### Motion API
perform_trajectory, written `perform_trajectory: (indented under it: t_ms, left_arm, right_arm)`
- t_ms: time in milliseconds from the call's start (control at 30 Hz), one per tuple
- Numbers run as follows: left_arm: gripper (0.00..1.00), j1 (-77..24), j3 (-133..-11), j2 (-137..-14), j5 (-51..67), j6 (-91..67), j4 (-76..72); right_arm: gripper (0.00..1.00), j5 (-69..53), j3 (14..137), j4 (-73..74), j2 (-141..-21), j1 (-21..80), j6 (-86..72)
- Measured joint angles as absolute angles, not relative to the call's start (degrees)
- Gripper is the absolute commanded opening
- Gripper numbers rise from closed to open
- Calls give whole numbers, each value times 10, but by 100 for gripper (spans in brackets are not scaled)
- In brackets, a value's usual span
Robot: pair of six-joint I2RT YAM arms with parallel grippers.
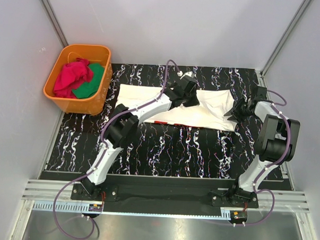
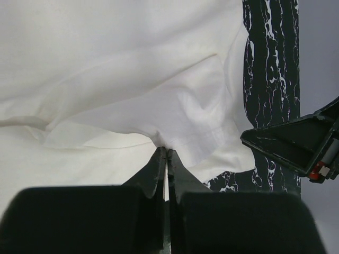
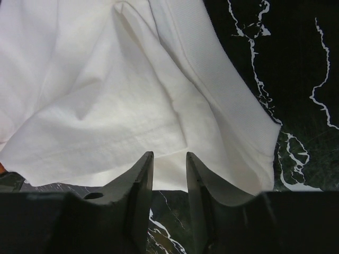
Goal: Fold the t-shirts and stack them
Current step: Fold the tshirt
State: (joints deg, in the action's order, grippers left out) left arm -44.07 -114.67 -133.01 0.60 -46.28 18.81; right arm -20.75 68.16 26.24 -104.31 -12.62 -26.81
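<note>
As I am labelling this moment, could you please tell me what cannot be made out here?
Top view: the left arm covers the middle of the white t-shirt, hiding any print.
Left wrist: the left gripper pinches a fold; its fingers hide how many layers.
Right wrist: whether cloth lies between the right gripper's parted jaws or beneath.
Top view: red cloth and green cloth in the orange tub, too bunched to identify.

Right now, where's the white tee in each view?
Top external: white tee spread across the far middle.
Left wrist: white tee fills upper left.
Right wrist: white tee fills left and centre.
Shared landmark: black marbled mat, right of the tee in both wrist views.
</note>
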Motion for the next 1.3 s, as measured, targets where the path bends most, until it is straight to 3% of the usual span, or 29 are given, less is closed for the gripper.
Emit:
perform_trajectory:
  t_ms: [100, 233, 667, 967, 1133, 1300]
  left_arm:
    - [0, -439, -1147, -1330, 11, -463, 185]
    - [0, -438, -1147, -1330, 14, -463, 184]
    - [0, -429, -1147, -1330, 29, -466, 178]
    - [0, -429, -1147, -1330, 35, -469, 168]
    - [0, -429, -1147, -1330, 40, -473, 166]
    - [0, -429, -1139, -1330, 42, -476, 161]
  right_arm:
    - [52, -221, 671, 246, -1044, -130, -282]
    - [53, -239, 639, 216, -1046, -135, -309]
    - [41, -282, 634, 163, -1090, -137, -323]
    - [38, -282, 635, 159, -1093, -137, -322]
    - [27, -281, 635, 162, -1093, -137, -322]
    - [36, -281, 641, 164, -1094, -137, -322]
